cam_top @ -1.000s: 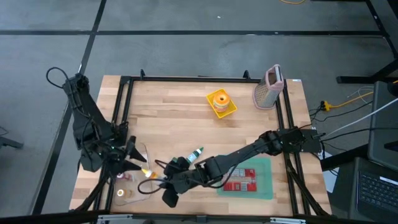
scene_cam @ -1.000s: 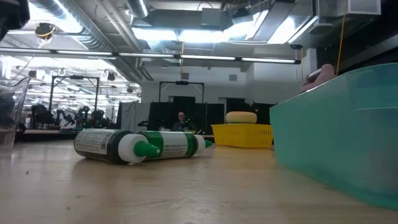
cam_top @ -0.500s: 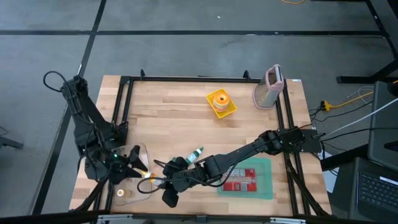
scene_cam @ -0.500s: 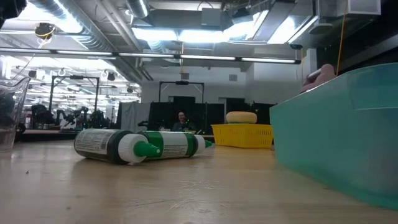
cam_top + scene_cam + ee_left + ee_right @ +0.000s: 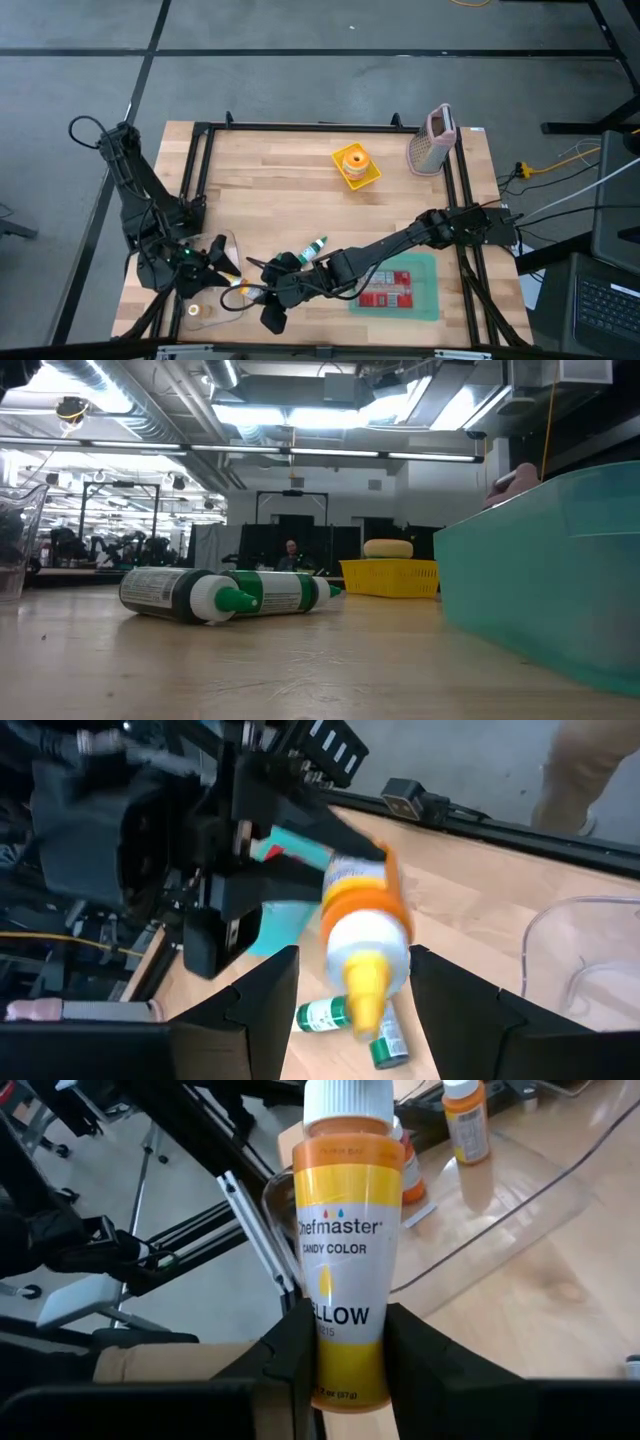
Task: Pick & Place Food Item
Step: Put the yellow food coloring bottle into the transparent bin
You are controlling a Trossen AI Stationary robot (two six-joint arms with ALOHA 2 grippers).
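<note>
A yellow food-colour bottle (image 5: 345,1230) with a white ribbed cap is held above the table near its front left, and my right gripper (image 5: 347,1308) is shut on it. In the high view the bottle (image 5: 237,281) sits at the tip of my right gripper (image 5: 252,286). My left gripper (image 5: 352,955) is open; its fingers stand on either side of the bottle's cap end (image 5: 365,995) without touching it. In the high view my left gripper (image 5: 213,268) faces the bottle from the left. My right gripper pinches the bottle's lower body (image 5: 345,1365), near its base, between its two fingers. The fingers come slanting down from the table's right side and lie along the bottle. The bottle is lifted clear of the table, its cap end pointing away from the gripper toward my left gripper.
A clear plastic container (image 5: 222,248) with small orange bottles (image 5: 467,1120) lies under the grippers. Two green bottles (image 5: 225,595) lie on the table. A teal tray (image 5: 405,285) is at the near right, a yellow basket (image 5: 356,166) and a pink grater (image 5: 432,140) at the far side.
My left gripper has shifted a little toward the table's near edge and rolled about its own axis, staying open. My right gripper and the yellow bottle have kept still.
</note>
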